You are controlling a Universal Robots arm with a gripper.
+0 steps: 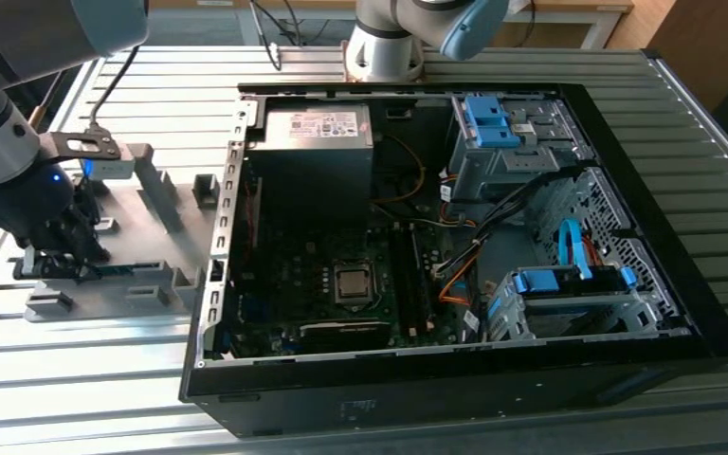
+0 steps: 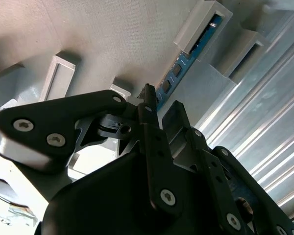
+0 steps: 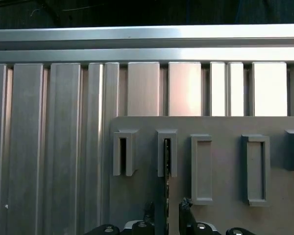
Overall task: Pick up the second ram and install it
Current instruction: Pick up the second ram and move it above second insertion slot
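The second ram (image 2: 187, 62) is a slim blue board with black chips, standing on edge in the grey slotted holder (image 1: 149, 284) at the exterior view's left. In the first wrist view the ram (image 3: 167, 164) shows edge-on in one slot of the holder (image 3: 225, 128). My gripper (image 3: 167, 209) is lowered over it, one black fingertip on each side, with a gap showing between each fingertip and the board. In the second wrist view the gripper (image 2: 160, 104) straddles the ram's near end. It is only partly open. In the exterior view the gripper (image 1: 68, 260) sits low on the holder beside the ram (image 1: 118, 269).
An open computer case (image 1: 667, 284) lies at the exterior view's right, its motherboard (image 1: 338, 284) and memory slots (image 1: 408, 275) exposed, with blue drive clips (image 1: 491, 118) and cables (image 1: 465, 237). The holder (image 2: 112, 39) has several other slots (image 3: 201, 169). All rests on a ribbed aluminium table (image 1: 86, 379).
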